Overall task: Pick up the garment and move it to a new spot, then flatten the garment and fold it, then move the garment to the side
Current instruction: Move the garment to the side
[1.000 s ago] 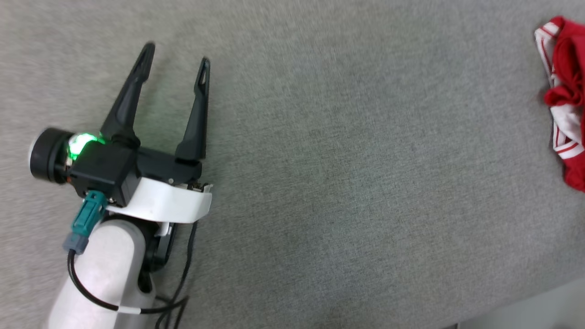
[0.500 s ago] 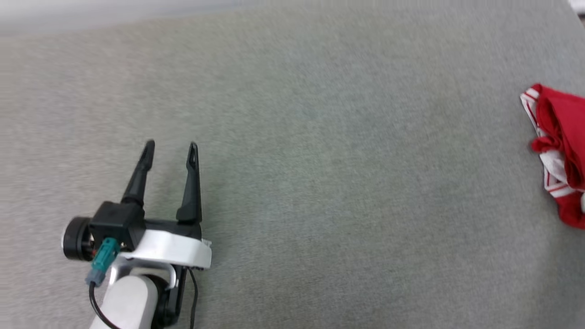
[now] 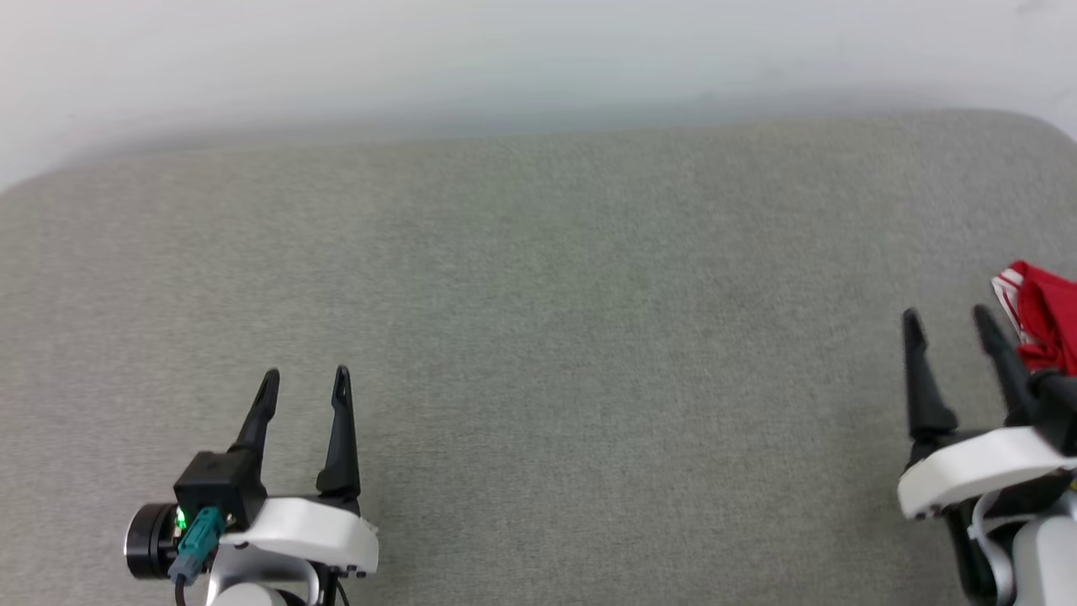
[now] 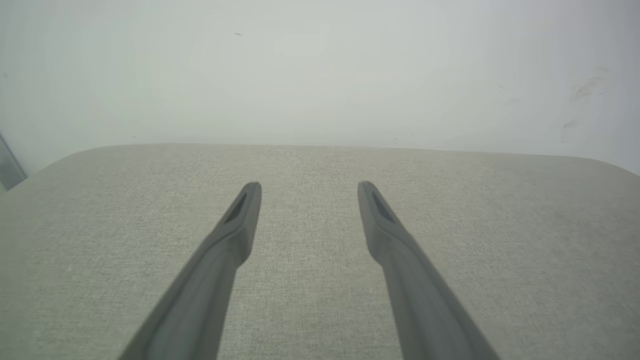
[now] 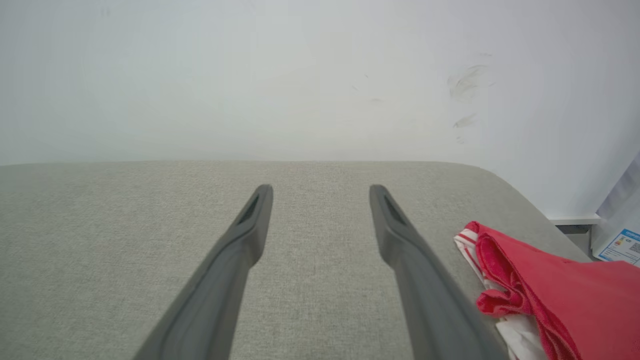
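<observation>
Spread wide, empty: left gripper (image 3: pixel 305 374) near left; right gripper (image 3: pixel 945 316) near right, just beside crumpled red-and-white jersey (image 3: pixel 1047 324) on grey upholstery (image 3: pixel 538 337).

I count one garment (image 3: pixel 1047 320), bunched at the right edge of the one grey fabric surface (image 3: pixel 538 337). I see two grippers over it: left gripper (image 3: pixel 305 373) and right gripper (image 3: pixel 947 314).

My head camera has tilted up.
The wall (image 3: pixel 538 59) now tops the view; the right gripper (image 3: pixel 947 314) has come in, just beside the garment (image 3: pixel 1047 320).
</observation>
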You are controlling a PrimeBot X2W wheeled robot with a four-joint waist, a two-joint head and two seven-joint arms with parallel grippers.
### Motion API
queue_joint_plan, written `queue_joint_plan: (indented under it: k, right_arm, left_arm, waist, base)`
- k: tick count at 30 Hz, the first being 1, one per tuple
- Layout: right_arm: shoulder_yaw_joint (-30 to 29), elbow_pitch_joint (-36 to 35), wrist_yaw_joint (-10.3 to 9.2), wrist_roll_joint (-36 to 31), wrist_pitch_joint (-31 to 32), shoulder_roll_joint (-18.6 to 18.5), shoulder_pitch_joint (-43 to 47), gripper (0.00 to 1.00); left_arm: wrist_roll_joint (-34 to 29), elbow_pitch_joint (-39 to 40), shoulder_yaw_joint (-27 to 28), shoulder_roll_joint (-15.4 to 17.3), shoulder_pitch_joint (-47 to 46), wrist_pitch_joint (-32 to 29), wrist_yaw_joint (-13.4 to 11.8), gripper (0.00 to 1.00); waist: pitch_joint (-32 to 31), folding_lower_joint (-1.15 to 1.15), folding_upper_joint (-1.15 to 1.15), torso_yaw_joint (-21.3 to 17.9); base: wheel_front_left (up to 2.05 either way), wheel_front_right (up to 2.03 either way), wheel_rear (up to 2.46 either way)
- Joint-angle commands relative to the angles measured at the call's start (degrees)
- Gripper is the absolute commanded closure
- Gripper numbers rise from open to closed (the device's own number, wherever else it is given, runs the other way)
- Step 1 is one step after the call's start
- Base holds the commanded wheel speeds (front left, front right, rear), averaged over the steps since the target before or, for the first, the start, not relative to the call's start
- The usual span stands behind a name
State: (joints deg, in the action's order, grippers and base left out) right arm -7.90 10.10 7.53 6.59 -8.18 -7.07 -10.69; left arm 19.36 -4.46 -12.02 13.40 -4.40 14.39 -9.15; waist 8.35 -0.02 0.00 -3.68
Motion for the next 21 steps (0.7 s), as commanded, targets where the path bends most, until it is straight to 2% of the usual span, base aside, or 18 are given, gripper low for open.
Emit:
queue_joint_plan:
  k: [1,11,21]
  right_arm:
    - [0.4,-1.0,-0.09,-0.1,0.4,0.4,1.4,0.00]
    - [4.8,-12.9,-0.09,-1.1,5.2,3.0,10.6,0.00]
    - [4.0,-19.5,-0.08,-1.3,9.8,4.0,17.8,0.00]
  left_arm:
    - [-0.1,-0.1,0.3,-0.2,0.8,0.4,-0.3,0.00]
    - [0.3,-0.7,0.4,0.9,4.6,0.5,-0.3,0.00]
    - [0.5,-1.3,-0.9,0.7,7.3,0.2,-0.3,0.00]
  waist:
    - [-1.6,0.02,0.00,1.3]
    - [-6.9,0.02,0.00,3.3]
    - [-10.1,0.02,0.00,3.6]
  base:
    - [0.00,0.00,0.00]
    - [0.00,0.00,0.00]
    - [0.00,0.00,0.00]
